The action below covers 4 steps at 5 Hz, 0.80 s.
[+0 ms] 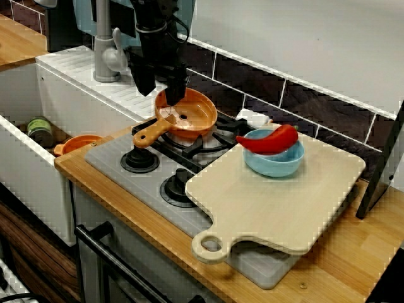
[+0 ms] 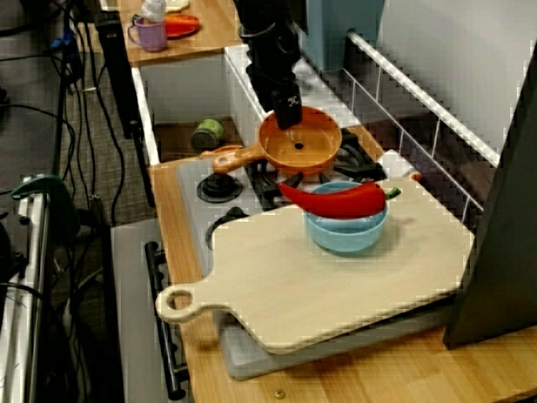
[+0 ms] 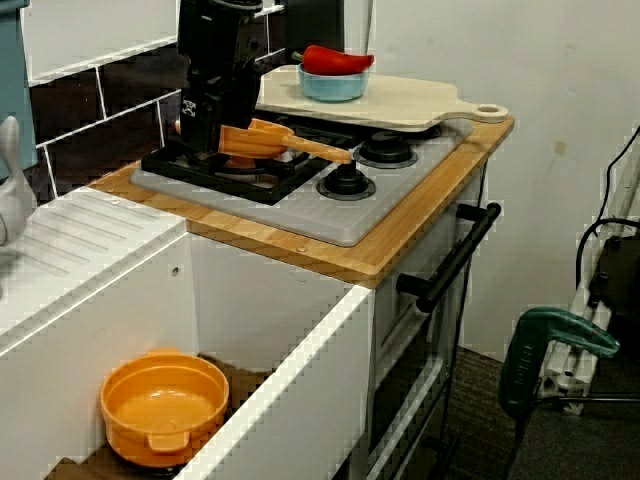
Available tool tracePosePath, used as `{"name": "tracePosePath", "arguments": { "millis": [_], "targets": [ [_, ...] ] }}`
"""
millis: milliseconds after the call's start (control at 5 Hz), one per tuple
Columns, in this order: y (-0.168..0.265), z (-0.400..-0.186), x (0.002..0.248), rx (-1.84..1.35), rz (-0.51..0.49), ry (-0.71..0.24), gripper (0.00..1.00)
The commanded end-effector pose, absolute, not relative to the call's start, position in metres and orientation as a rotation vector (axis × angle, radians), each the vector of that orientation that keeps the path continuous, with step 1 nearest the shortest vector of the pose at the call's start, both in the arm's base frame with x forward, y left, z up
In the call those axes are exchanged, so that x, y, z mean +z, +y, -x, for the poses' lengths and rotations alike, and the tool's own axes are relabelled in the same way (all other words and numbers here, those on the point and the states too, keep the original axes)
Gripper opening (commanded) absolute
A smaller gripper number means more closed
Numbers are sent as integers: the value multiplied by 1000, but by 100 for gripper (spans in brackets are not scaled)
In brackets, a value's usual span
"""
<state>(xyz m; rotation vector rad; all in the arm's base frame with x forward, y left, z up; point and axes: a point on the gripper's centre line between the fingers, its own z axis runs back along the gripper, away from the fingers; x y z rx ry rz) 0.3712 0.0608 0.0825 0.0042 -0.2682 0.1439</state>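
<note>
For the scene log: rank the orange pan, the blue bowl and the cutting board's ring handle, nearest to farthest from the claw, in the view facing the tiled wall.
1. Orange pan, back left, directly under the claw.
2. Blue bowl, to the right, on the cutting board.
3. Ring handle, at the front, nearest the camera.

— What's on your feed?
— My arm [image 1: 154, 25]: matt black, boxy segments.
— And the business end?
— A blocky black gripper [image 1: 165, 88] with squared fingers [image 1: 177, 85]. A small white logo [image 2: 294, 102] is printed on its casing. I see no screws from here.
</note>
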Motion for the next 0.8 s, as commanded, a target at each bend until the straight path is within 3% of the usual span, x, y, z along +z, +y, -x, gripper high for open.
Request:
{"name": "tracePosePath", "arguments": {
  "millis": [0,400,600],
  "targets": [
    [61,-378,94,133,-40,-334,0],
    [62,-369,92,123,-39,-341,0],
    [66,-374,104,145,-12,-307,0]
  ]
}}
